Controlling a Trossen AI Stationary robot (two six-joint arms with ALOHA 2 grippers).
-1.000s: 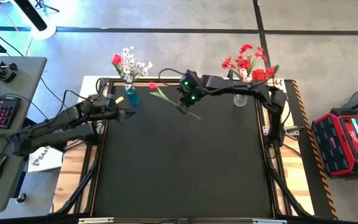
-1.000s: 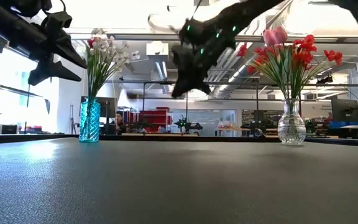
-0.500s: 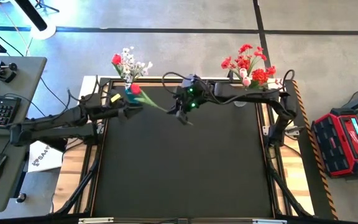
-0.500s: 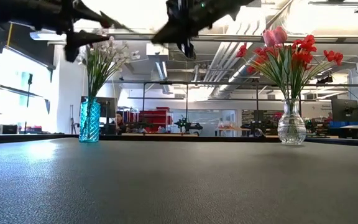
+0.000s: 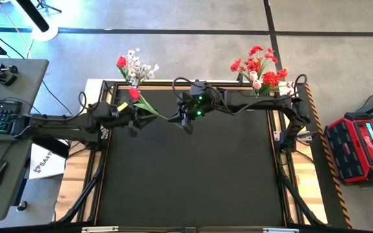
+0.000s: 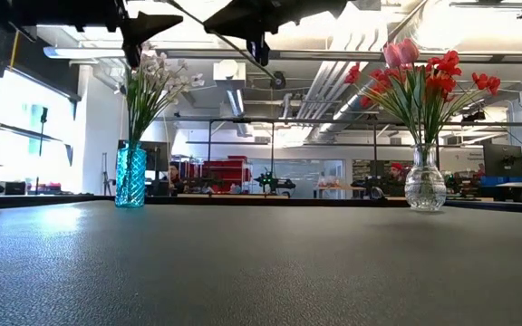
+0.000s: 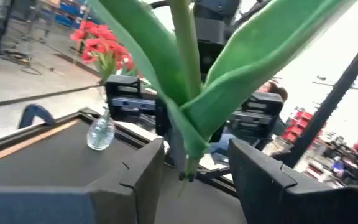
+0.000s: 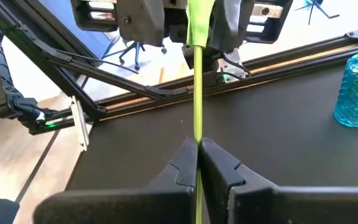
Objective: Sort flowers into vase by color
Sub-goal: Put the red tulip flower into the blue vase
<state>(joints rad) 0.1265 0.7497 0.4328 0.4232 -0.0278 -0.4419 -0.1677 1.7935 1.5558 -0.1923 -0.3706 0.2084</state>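
Red flower [image 5: 135, 93] with a long green stem is held in the air above the back part of the black worktop [image 5: 193, 175], between the two arms. Long axis runs roughly left-right in the high view, slightly slanted: the red bud points toward the left arm and the back edge, the stem end toward the right gripper [image 5: 181, 120].

Right gripper's jaws are pressed together, pinching the stem near its lower end; the right wrist view shows the stem [image 8: 197, 99] running straight out from between the shut fingers [image 8: 182, 165] toward the other arm.

Left gripper [image 5: 133, 116] sits at the leafy part of the stem, just below the bud. Its jaws are spread, one finger [image 7: 138, 177] on each side of the stem and leaves [image 7: 229, 74]; cannot tell if the fingers touch the stem.

Blue vase [image 5: 123, 103] stands at the back left corner of the worktop, mostly hidden by the left arm in the high view, holding white blossoms plus one red bud [image 5: 133, 65]. The low view shows it upright [image 6: 130, 176].

Clear glass vase [image 6: 425, 182] stands upright at the back right, holding red sprays and a pink tulip [image 5: 259, 68]. The held flower is well apart from that vase and near the blue one.
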